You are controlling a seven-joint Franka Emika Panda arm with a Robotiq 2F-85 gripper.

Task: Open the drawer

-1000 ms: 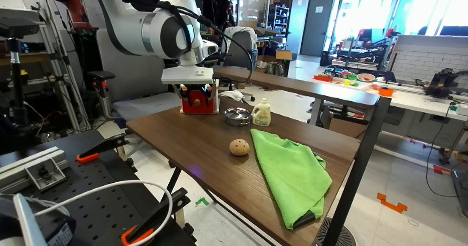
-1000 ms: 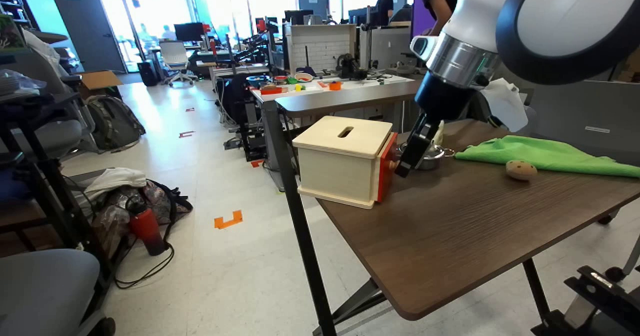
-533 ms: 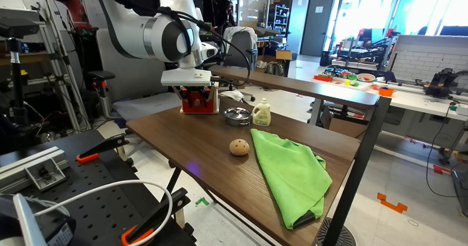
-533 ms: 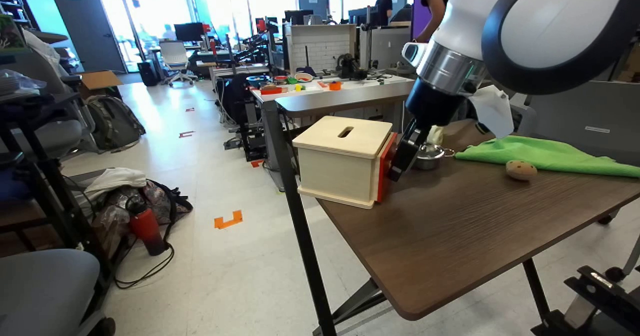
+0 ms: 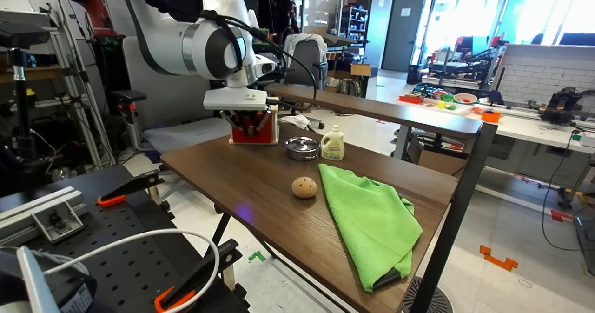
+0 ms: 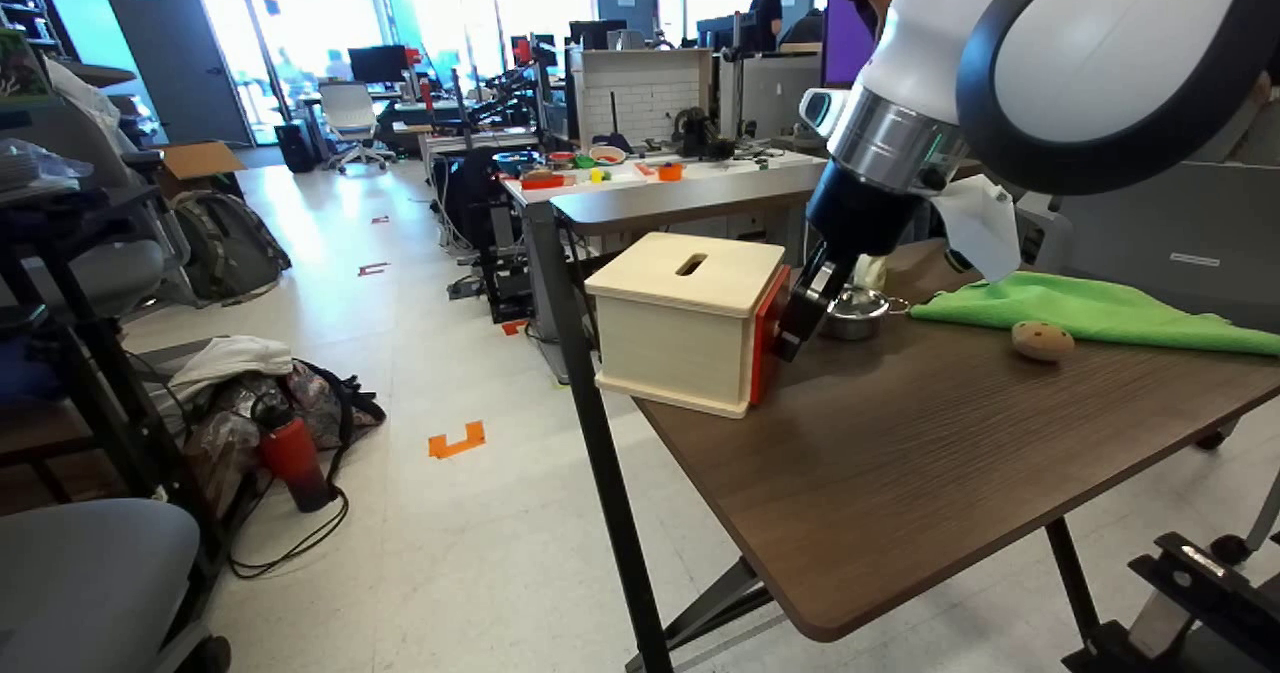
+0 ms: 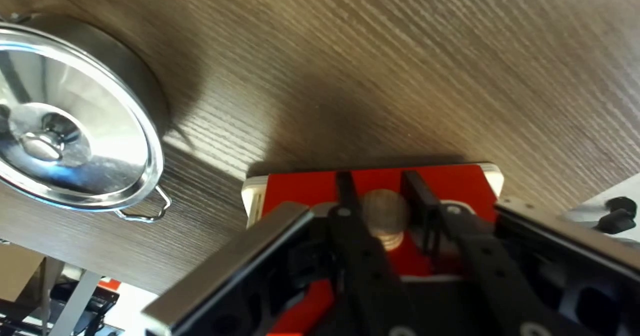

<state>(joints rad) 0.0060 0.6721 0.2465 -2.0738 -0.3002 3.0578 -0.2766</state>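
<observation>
The drawer has a red front, seen in both exterior views (image 5: 268, 135) (image 6: 763, 371) and the wrist view (image 7: 300, 186). It sits in a pale wooden box (image 6: 670, 343) with a slotted top. A round wooden knob (image 7: 385, 211) stands out from the red front. My gripper (image 7: 378, 178) points down in front of the drawer, one black finger on each side of the knob. The fingers look closed onto the knob. In both exterior views (image 5: 251, 132) (image 6: 788, 345) the fingertips are at the red front. The drawer is closed against the box.
A lidded steel pot (image 5: 302, 148) stands beside the box, also large in the wrist view (image 7: 75, 126). A pale yellow bottle (image 5: 333, 144) stands beside the pot. A tan spotted ball (image 5: 304, 188) and a green cloth (image 5: 372, 220) lie on the brown table (image 5: 260, 187).
My gripper has moved down and in toward the red front, and its fingers have come together around the knob. The red front now sits slightly closer to the box.
</observation>
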